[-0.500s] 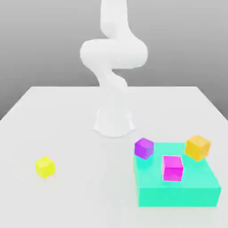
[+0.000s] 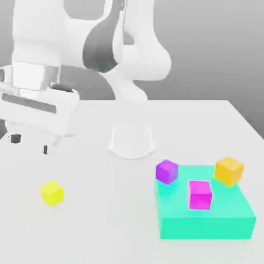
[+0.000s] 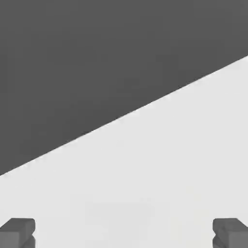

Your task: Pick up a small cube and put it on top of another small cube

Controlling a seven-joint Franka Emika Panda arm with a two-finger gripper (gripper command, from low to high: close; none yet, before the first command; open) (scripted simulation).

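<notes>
The turquoise block [image 2: 209, 227] bears purple [image 2: 167, 171], magenta [image 2: 199, 195] and orange cubes [image 2: 229, 171].

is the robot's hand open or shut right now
Open: the hand's two fingers stand wide apart, with nothing between them.

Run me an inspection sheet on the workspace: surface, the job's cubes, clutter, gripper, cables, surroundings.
Surface: pale tabletop, plain, no marks seen.
Job's things: yellow cube alone on the tabletop, toward the exterior view's left; purple cube, magenta cube and orange cube at the green block, magenta on its top; which one is the target, cannot tell.
Clutter: nothing seen beyond the green block.
Gripper: open, nothing between the fingers, raised above the tabletop.
Cables: nothing seen.
Surroundings: plain grey backdrop; white arm base standing on the tabletop.
</notes>
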